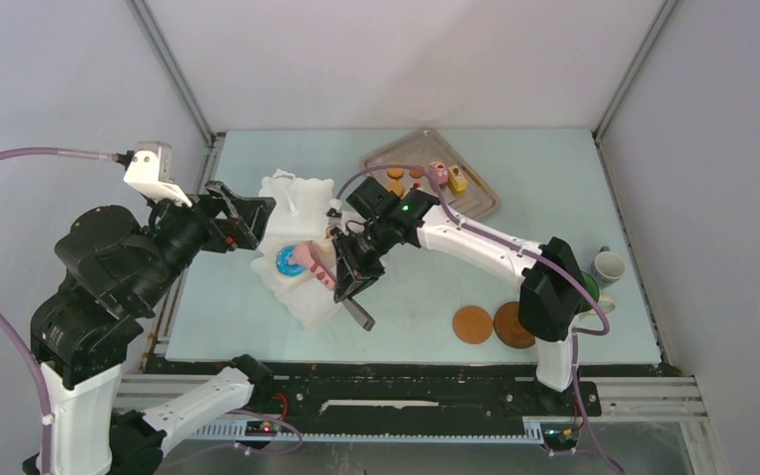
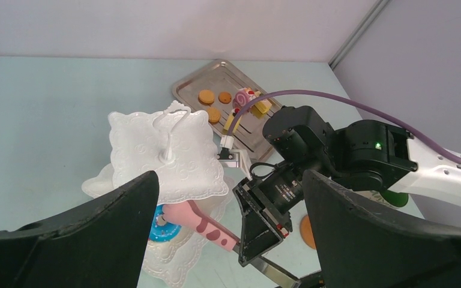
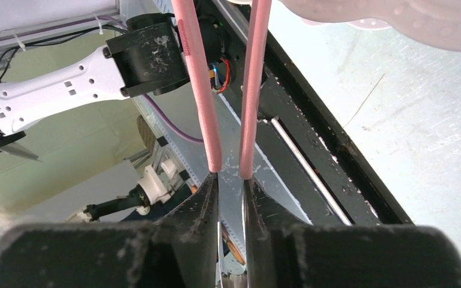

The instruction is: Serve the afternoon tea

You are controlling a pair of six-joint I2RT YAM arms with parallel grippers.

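Note:
The white three-tier stand [image 1: 292, 190] sits left of centre, with a blue doughnut [image 1: 287, 261] on a lower tier [image 2: 161, 223]. My right gripper [image 1: 350, 275] is shut on the pink tongs [image 1: 317, 261], whose tips rest at the doughnut. In the right wrist view the tongs' two arms [image 3: 197, 90] stand slightly apart above my gripper [image 3: 231, 178]. My left gripper [image 2: 228, 179] hangs open over the stand, holding nothing. Orange biscuits [image 1: 396, 174] and cake slices [image 1: 447, 178] lie on the silver tray [image 1: 477, 204].
Two brown coasters [image 1: 472, 324] lie near the front right by the right arm's base. A small white cup [image 1: 609, 265] and a green-lined mug [image 1: 590, 285], partly hidden by the arm, stand at the right edge. White walls enclose the table.

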